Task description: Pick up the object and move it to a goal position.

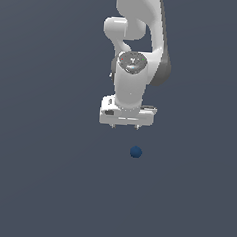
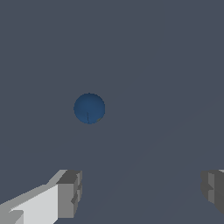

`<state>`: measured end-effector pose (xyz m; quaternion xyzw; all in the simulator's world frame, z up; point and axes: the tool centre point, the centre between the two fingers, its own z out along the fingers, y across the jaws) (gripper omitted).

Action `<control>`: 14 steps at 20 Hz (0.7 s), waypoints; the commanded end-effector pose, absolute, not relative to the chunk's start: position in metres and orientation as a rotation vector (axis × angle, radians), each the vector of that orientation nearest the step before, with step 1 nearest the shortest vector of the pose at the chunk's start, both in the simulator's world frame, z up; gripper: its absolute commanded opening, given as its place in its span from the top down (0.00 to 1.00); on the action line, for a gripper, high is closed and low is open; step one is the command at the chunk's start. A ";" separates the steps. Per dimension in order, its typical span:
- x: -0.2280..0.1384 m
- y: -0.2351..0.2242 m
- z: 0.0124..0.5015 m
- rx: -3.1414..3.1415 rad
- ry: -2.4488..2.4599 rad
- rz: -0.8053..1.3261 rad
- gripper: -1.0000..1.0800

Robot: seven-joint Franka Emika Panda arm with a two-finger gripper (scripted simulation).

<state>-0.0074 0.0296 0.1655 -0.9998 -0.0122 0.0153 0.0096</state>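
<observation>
Object: a small dark blue sphere [image 1: 135, 152] is seen lying on the plain grey surface [image 1: 40, 185], clear of the arm and touched by nothing.
Position: in the exterior view the sphere is placed near the gripper [image 1: 125, 126], slightly toward that view's right and nearer the camera.
Gripper: the fingers [image 2: 69, 192] are held wide apart with nothing between them; the gap is far wider than the sphere [image 2: 89, 108].
Alignment: in the wrist view the sphere is not yet centred between the fingertips.
Step in hand: judged to be the approach before the grasp.
Method advised: the gripper should be shifted sideways until the sphere is centred in the gap, then lowered straight, the fingers being kept apart until both straddle it.
Risk: a smooth ball may be nudged and rolled away by an off-centre finger.
Goal position: no marker is visible.
</observation>
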 end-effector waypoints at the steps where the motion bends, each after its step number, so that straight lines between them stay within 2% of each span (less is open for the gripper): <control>1: -0.007 0.030 0.166 -3.122 -0.038 0.048 0.04; 14: -0.011 0.036 0.157 -3.115 -0.116 0.083 0.04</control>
